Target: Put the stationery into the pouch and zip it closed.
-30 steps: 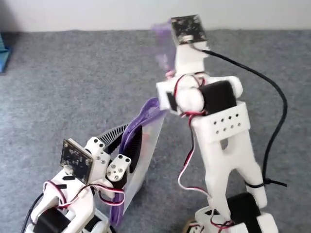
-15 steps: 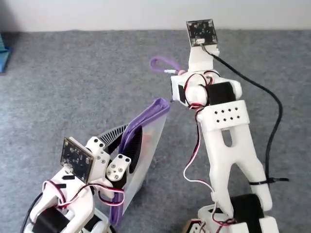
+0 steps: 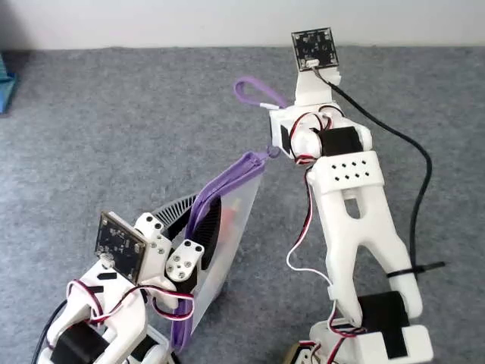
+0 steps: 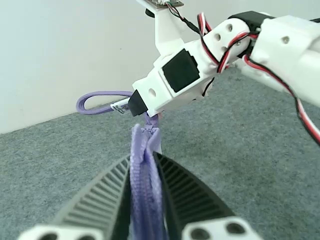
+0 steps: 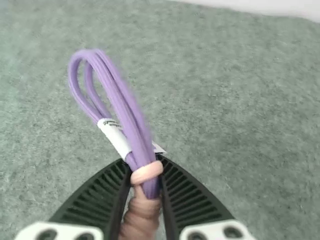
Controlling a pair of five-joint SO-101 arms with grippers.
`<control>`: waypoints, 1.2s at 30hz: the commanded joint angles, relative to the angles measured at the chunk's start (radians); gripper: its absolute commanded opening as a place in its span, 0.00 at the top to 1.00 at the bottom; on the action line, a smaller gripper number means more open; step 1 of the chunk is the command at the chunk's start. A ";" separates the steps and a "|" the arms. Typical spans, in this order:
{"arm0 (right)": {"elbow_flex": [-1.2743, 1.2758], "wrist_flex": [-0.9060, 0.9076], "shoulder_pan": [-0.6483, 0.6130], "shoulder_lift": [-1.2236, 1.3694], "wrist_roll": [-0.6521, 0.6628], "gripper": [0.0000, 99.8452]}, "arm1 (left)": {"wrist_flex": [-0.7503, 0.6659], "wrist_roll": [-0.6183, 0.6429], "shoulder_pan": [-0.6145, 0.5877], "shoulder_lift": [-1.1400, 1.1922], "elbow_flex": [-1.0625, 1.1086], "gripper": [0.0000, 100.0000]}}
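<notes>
A clear pouch (image 3: 231, 227) with a purple zipper band (image 3: 223, 186) hangs on edge above the grey carpet. Something red-orange shows through its side. My left gripper (image 3: 198, 220) is shut on the zipper band (image 4: 145, 200) around the middle, its ribbed fingers (image 4: 185, 190) on either side. At the far end of the zipper, my right gripper (image 3: 274, 114) is shut on the purple pull loop (image 5: 107, 110), just behind a pink bead (image 5: 146, 172). The loop (image 3: 254, 92) sticks out beyond that gripper (image 4: 136, 105), away from the pouch.
Grey carpet (image 3: 114, 136) covers the whole surface, bounded by a white wall (image 3: 151, 23) at the back. A blue object (image 3: 4, 83) pokes in at the far left edge. A black cable (image 3: 420, 174) hangs off the right arm's camera.
The right gripper has swung from the pouch's far corner toward the back with the purple loop in it. The zipper band now lies straighter. The left arm has held still.
</notes>
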 commanded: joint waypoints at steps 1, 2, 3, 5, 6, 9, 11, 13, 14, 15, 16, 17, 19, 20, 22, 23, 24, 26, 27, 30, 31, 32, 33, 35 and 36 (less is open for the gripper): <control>-0.008 -0.021 0.091 0.004 0.014 0.99 | 0.025 -0.011 0.002 -0.018 -0.048 0.99; -0.015 0.002 0.091 -0.005 0.014 0.99 | 0.025 -0.011 0.003 -0.018 -0.048 0.99; -0.021 0.025 0.093 -0.013 0.014 0.99 | 0.025 -0.011 0.003 -0.018 -0.048 0.99; -0.023 0.053 0.099 -0.030 0.012 0.99 | 0.021 -0.011 -0.003 -0.018 -0.048 0.96; -0.023 0.062 0.110 -0.036 0.011 0.99 | 0.021 -0.011 -0.005 -0.018 -0.048 0.94; -0.023 0.071 0.148 -0.048 0.008 0.99 | 0.023 -0.006 -0.043 -0.018 -0.048 0.83; -0.025 0.077 0.182 -0.050 0.008 0.99 | 0.023 -0.011 -0.100 -0.014 -0.041 0.78; -0.028 0.101 0.208 -0.050 0.008 0.99 | 0.023 -0.011 -0.167 -0.012 -0.039 0.76; -0.028 0.117 0.219 -0.050 0.006 0.99 | 0.023 -0.011 -0.195 -0.012 -0.039 0.76; -0.028 0.137 0.226 -0.050 0.005 0.99 | 0.023 -0.011 -0.219 -0.012 -0.039 0.76; -0.028 0.156 0.232 -0.051 0.005 0.99 | 0.025 -0.011 -0.239 -0.012 -0.039 0.76; -0.028 0.173 0.237 -0.058 0.005 0.99 | 0.025 -0.011 -0.253 -0.015 -0.039 0.76; -0.028 0.205 0.234 -0.088 0.005 0.99 | 0.025 -0.011 -0.273 -0.017 -0.039 0.76; -0.028 0.219 0.231 -0.108 0.005 0.99 | 0.025 -0.011 -0.282 -0.017 -0.039 0.76; -0.028 0.252 0.226 -0.150 0.005 0.98 | 0.025 -0.009 -0.302 -0.018 -0.039 0.76; -0.028 0.272 0.219 -0.171 0.005 0.96 | 0.025 -0.006 -0.311 -0.018 -0.039 0.76; -0.028 0.298 0.217 -0.191 0.005 0.92 | 0.026 -0.006 -0.322 -0.018 -0.039 0.76; -0.028 0.378 0.209 -0.236 0.005 0.82 | 0.040 -0.005 -0.350 -0.018 -0.039 0.76; -0.028 0.417 0.208 -0.260 -0.003 0.76 | 0.055 -0.005 -0.362 -0.018 -0.039 0.76; -0.028 0.503 0.206 -0.354 -0.040 0.68 | 0.115 -0.003 -0.400 -0.020 -0.048 0.76; -0.028 0.527 0.206 -0.386 -0.041 0.68 | 0.132 -0.003 -0.414 -0.023 -0.050 0.76; -0.025 0.553 0.206 -0.417 -0.041 0.69 | 0.149 -0.003 -0.428 -0.037 -0.050 0.76; -0.023 0.581 0.206 -0.444 -0.040 0.70 | 0.166 -0.003 -0.439 -0.057 -0.045 0.76; -0.023 0.636 0.206 -0.489 -0.040 0.72 | 0.195 -0.008 -0.446 -0.110 -0.036 0.76; -0.021 0.664 0.206 -0.506 -0.041 0.73 | 0.207 -0.008 -0.446 -0.141 -0.024 0.76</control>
